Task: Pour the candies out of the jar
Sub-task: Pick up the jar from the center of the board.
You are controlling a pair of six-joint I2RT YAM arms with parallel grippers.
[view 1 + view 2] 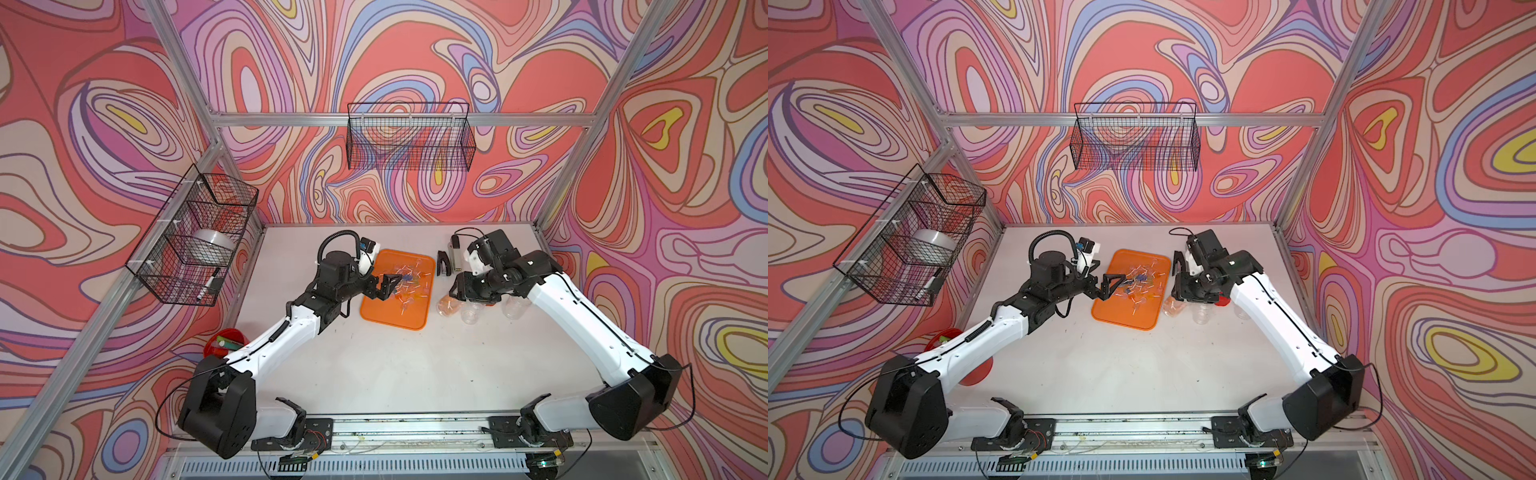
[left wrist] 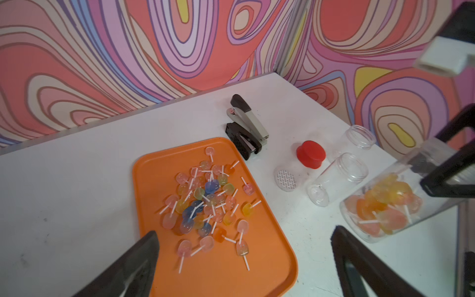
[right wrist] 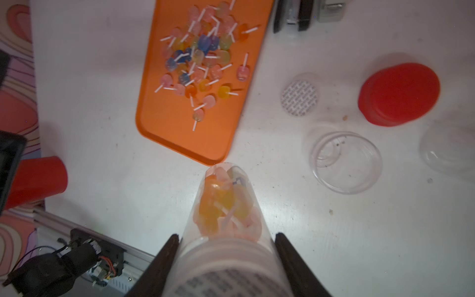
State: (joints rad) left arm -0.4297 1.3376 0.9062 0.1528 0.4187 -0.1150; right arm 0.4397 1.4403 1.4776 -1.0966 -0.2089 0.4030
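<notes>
Left forearm's angled toward 2 o'clock, with the left gripper point(image 1: 390, 287) held over the orange tray point(image 2: 159, 167), jaws spread wide, nothing gripped. Loads of candies point(image 2: 205, 200) are scattered mid-tray. At roughly 3 o'clock from the tray, a tilted jar point(image 3: 226, 200) with more candies is clamped by the right gripper point(image 3: 228, 246), forearm angled toward 10 o'clock.

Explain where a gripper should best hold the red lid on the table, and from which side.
Probably across its round side wall, coming straight down from above. The red lid lies flat on the table, its low wall upright; empty jars stand close on one side, so a sideways approach looks crowded.
</notes>
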